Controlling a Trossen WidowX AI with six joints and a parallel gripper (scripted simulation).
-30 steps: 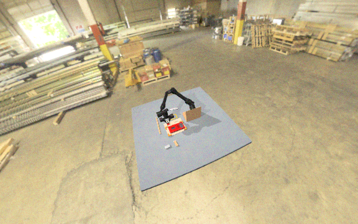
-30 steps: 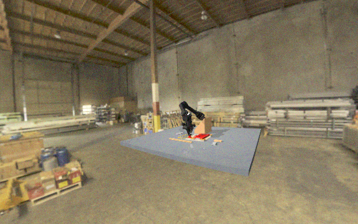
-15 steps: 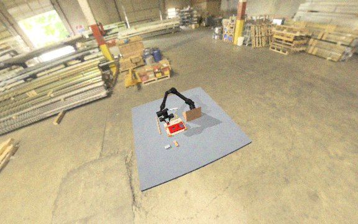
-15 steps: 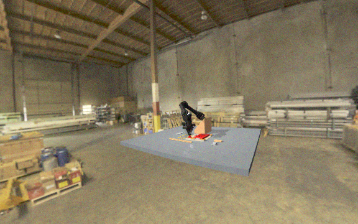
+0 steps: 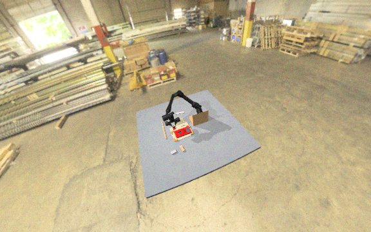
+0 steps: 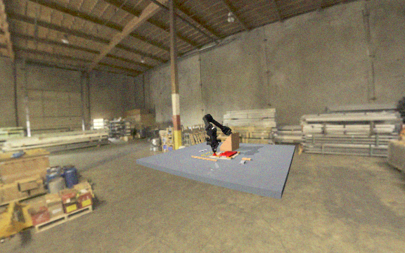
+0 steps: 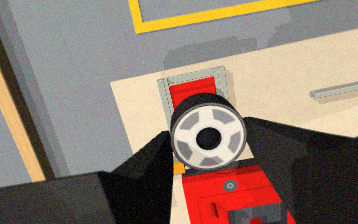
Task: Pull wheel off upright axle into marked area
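The wheel (image 7: 208,138), a black tyre with a white spoked hub and a dark centre hole, stands over a red recess (image 7: 192,90) in the beige board (image 7: 290,85). My gripper (image 7: 206,131) is shut on the wheel, one black finger on each side of the tyre. The axle is hidden by the wheel, so I cannot tell whether the wheel is still on it. The marked area, a yellow outline (image 7: 215,15), lies on the grey mat just beyond the board. In the top and exterior views the gripper (image 5: 172,122) (image 6: 214,149) points down over the board's end (image 5: 181,131).
A red fixture (image 7: 230,195) fills the near part of the board. A thin grey rod (image 7: 342,89) lies on the board to the right. A long wooden strip (image 7: 10,100) (image 5: 163,130) lies left. A cardboard box (image 5: 199,118) stands behind. Two small blocks (image 5: 173,151) (image 5: 182,148) lie in front.
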